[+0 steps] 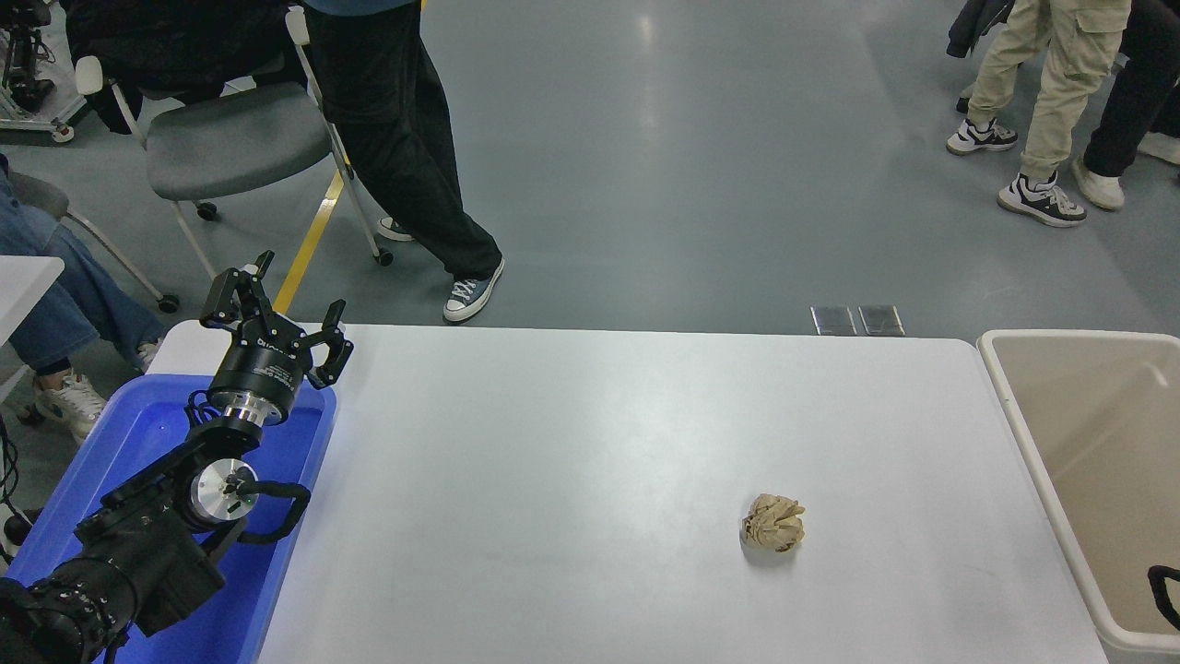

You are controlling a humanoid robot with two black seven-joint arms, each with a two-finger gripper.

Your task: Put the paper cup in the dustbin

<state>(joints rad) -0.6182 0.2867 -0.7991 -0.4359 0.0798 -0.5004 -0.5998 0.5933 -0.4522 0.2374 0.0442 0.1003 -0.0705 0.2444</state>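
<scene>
The paper cup does not show anywhere in the head view. The dustbin [1009,378], beige-cream with a thick white rim, stands at the table's right end, and what I see of its inside is bare. My left gripper [277,309] is parked at the lower left above the blue tray, open and empty. Only a small black piece of my right arm [1163,590] shows at the right edge, over the dustbin; its gripper is out of view.
A crumpled brown paper ball [773,523] lies on the white table [572,443], right of centre. A blue plastic tray [138,443] sits at the table's left end. People stand beyond the far edge, beside a grey chair [230,138].
</scene>
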